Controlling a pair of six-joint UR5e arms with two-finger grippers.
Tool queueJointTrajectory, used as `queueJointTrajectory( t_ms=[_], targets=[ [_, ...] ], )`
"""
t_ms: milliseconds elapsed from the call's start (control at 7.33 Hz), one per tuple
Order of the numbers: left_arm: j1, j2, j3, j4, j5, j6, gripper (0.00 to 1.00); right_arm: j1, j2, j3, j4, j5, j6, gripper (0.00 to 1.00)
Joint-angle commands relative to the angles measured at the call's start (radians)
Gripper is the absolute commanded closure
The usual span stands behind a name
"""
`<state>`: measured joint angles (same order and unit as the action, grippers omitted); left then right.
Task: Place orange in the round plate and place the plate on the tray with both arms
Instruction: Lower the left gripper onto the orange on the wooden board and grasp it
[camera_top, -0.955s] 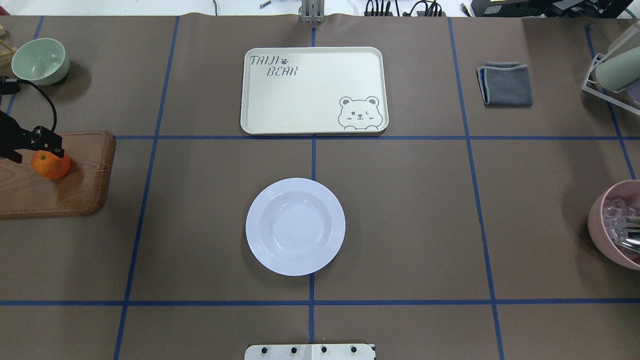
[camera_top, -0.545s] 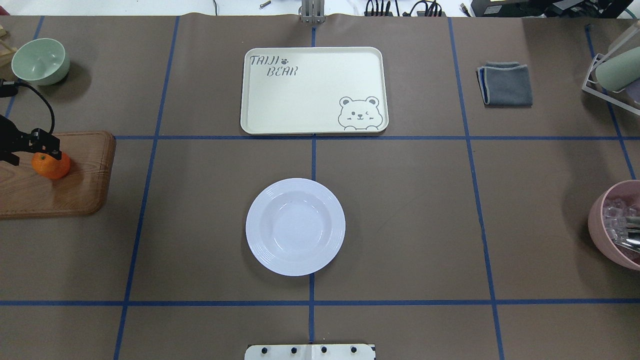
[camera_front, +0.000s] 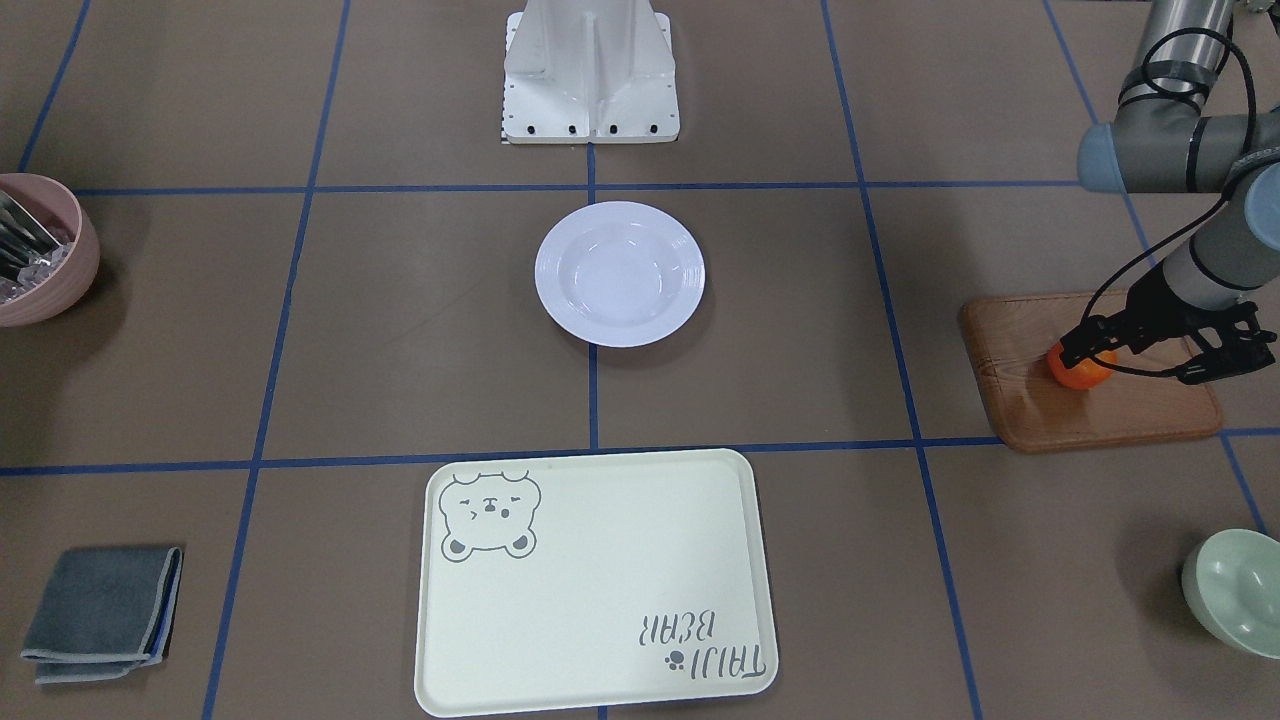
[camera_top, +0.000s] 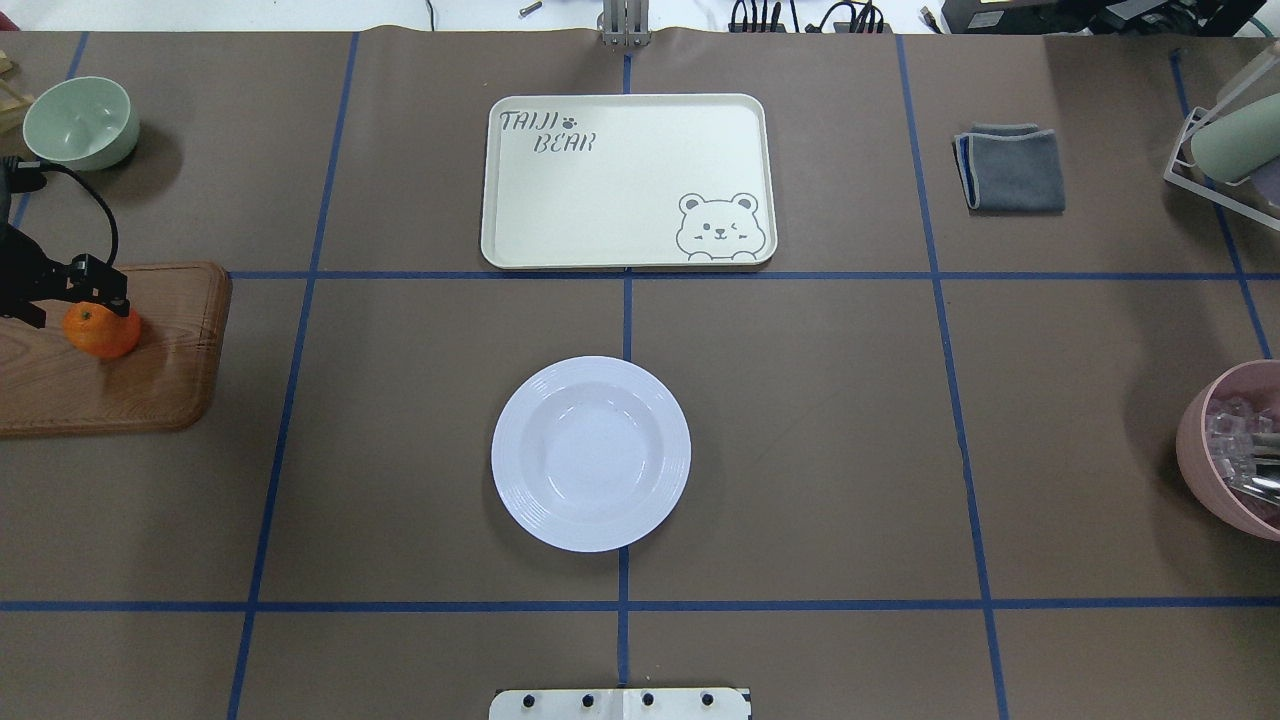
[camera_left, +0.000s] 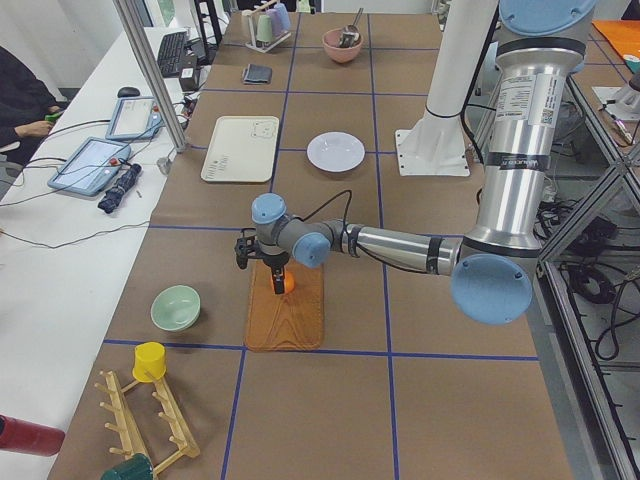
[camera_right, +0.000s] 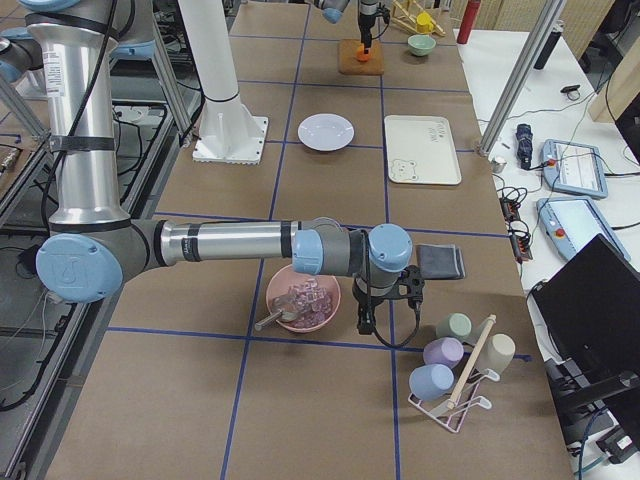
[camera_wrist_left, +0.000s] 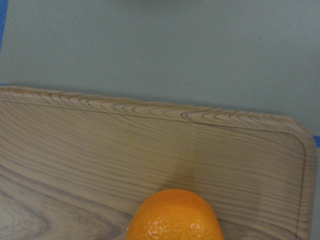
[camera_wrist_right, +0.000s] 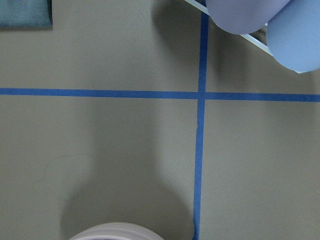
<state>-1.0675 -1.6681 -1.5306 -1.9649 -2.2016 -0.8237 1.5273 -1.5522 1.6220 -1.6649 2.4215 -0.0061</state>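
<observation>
One orange (camera_front: 1078, 372) on the wooden board (camera_top: 150, 380), at ten o'clock from the round plate (camera_top: 590, 455) seen from overhead. Left gripper (camera_front: 1088, 346) right down on it; fingers wide open. Tray (camera_top: 625, 180) at twelve o'clock from the plate, well apart. Right gripper (camera_right: 385, 305) just beside the pink bowl (camera_top: 1200, 450), fingers wide open too.

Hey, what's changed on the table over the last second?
Almost nothing. The left gripper shifted only slightly above the orange, toward the table's edge and back, and its cable swayed. Nothing was visibly lifted or let go: the orange still sits on the wooden board. The plate and tray stayed put.
</observation>
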Motion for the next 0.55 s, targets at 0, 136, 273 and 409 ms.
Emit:
queueJointTrajectory(
  t_ms=[0,136,273,409],
  targets=[
    [0.02,-0.005,0.035,-0.048,0.0,-0.008,0.02,0.001,-0.002,-0.007,-0.001,-0.001,0.0,0.0],
    [0.02,-0.009,0.033,-0.049,-0.001,-0.008,0.02,0.001,-0.002,-0.008,-0.001,-0.001,0.0,0.0],
    [0.021,-0.009,0.035,-0.048,-0.001,-0.006,0.02,0.001,-0.002,-0.011,-0.002,-0.001,0.0,0.0],
    [0.023,-0.009,0.038,-0.049,0.0,-0.005,0.02,0.001,-0.002,-0.017,-0.001,-0.001,0.0,0.0]
  ],
)
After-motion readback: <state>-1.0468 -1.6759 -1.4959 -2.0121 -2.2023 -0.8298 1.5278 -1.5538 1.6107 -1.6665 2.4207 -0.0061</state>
